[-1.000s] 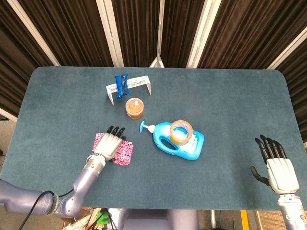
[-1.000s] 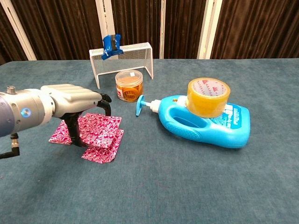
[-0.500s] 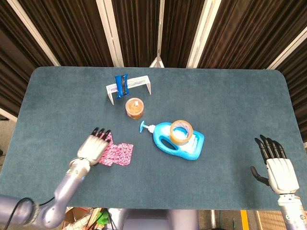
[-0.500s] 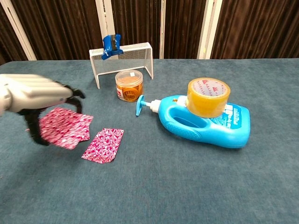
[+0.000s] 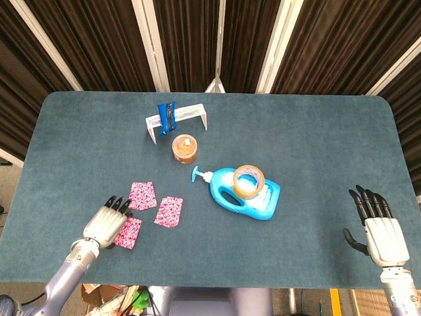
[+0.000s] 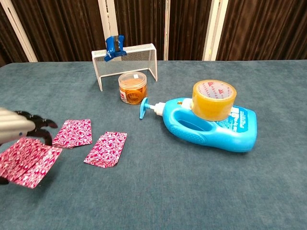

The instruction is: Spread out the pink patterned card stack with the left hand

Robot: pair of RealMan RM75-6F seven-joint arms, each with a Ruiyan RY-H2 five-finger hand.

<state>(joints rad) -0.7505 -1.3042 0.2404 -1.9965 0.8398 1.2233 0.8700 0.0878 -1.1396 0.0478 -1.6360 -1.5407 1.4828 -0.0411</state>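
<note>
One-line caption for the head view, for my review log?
Left hand holds one of three spread pink patterned cards, beside a blue detergent bottle topped with tape.

- The head view looked steeply down from above, taking in the whole bench (image 5: 316,131).
- The chest view sat low and near, facing across the bench toward the curtains (image 6: 57,24).
- Both shared the blue bottle (image 5: 247,195) and its surroundings.

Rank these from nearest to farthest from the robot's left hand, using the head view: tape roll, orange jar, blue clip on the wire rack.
From the left hand:
1. Orange jar, mid-table, up and to its right.
2. Blue clip, on the rack behind the jar.
3. Tape roll, atop the blue bottle, far right.
</note>
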